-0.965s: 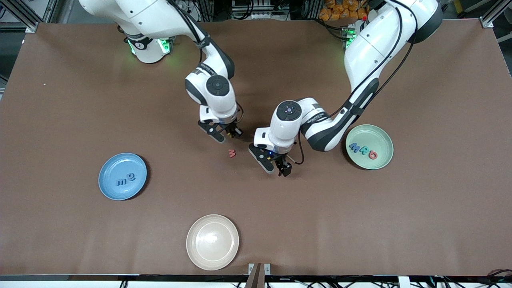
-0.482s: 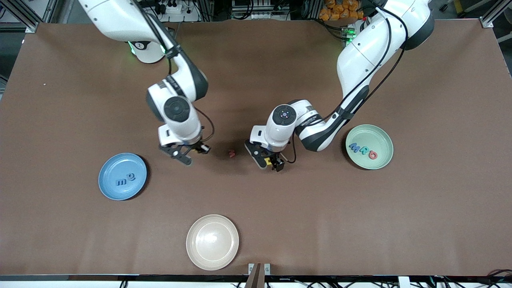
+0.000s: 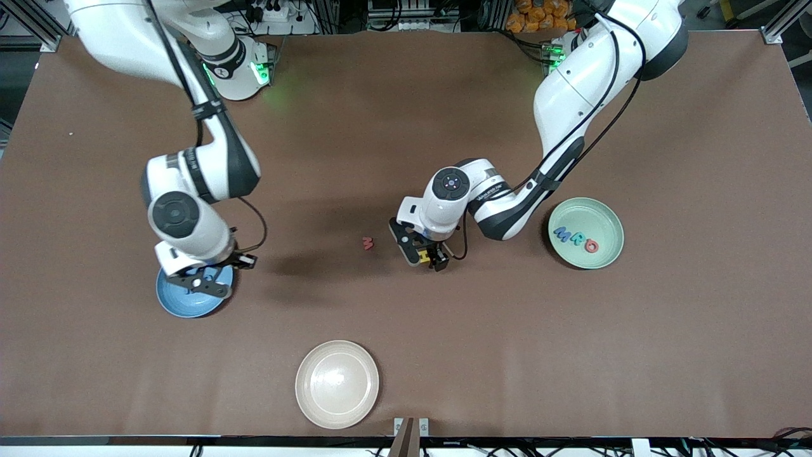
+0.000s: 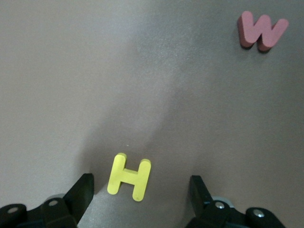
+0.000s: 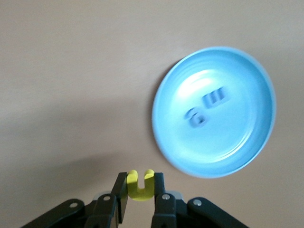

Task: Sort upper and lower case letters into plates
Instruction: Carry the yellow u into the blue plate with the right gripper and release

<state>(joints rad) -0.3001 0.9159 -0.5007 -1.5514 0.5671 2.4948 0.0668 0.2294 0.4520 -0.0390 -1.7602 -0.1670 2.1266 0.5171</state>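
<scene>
right jaws clenched on yellow letter [image 5: 140,185] over blue plate [image 3: 171,304], left jaws released around yellow h [image 4: 129,176], brown table [image 3: 444,355]

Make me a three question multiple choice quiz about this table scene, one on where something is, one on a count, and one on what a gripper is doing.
1. Where does the yellow H lie?
A. In the cream plate
B. On the bare table between the left gripper's open fingers
C. In the blue plate

2. How many letters lie in the pale green plate?
A. Three
B. One
C. Five

3. What is the right gripper doing?
A. Hanging open
B. Gripping a red letter
C. Shut on a small yellow letter

Key: 1 B, the yellow H lies on the table inside the left gripper. 2 A, three lie in the pale green plate. 3 C, the right gripper pinches the small yellow letter by the blue plate.
</scene>
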